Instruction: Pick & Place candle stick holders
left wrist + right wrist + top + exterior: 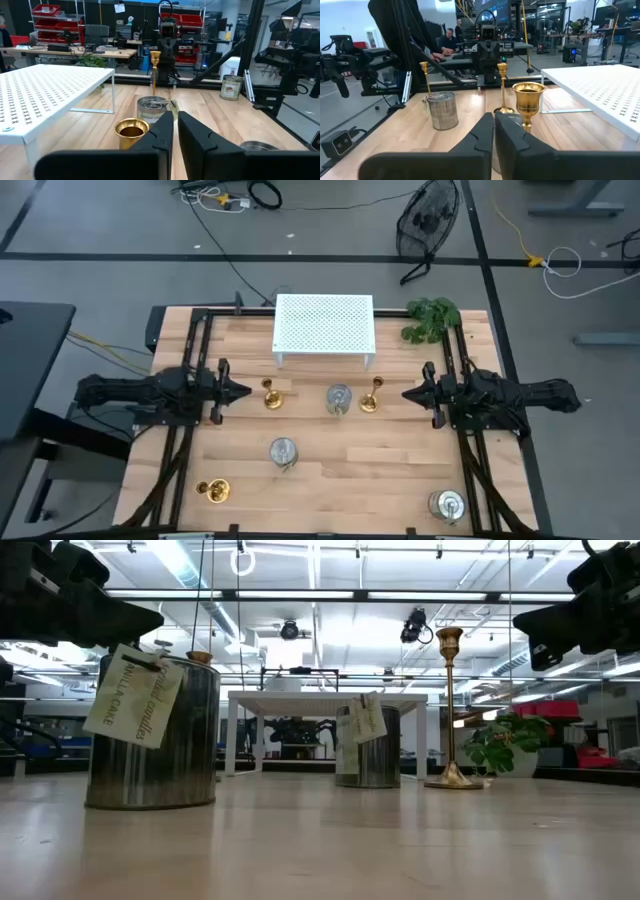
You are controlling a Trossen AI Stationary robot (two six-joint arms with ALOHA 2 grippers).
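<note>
high view: 3 slim gold round-based holders and 3 squat silver can-like holders stand spread over the pale wooden table in front of the white perforated rack; nothing is held. left gripper and right gripper hover at the sides, fingers together. to start well, part the fingers before descending over a stem.

low view: paper tags on the cans show.

left wrist view: the nearest gold cup's hollow is seen.

right wrist view: a person sits in the room beyond.
</note>
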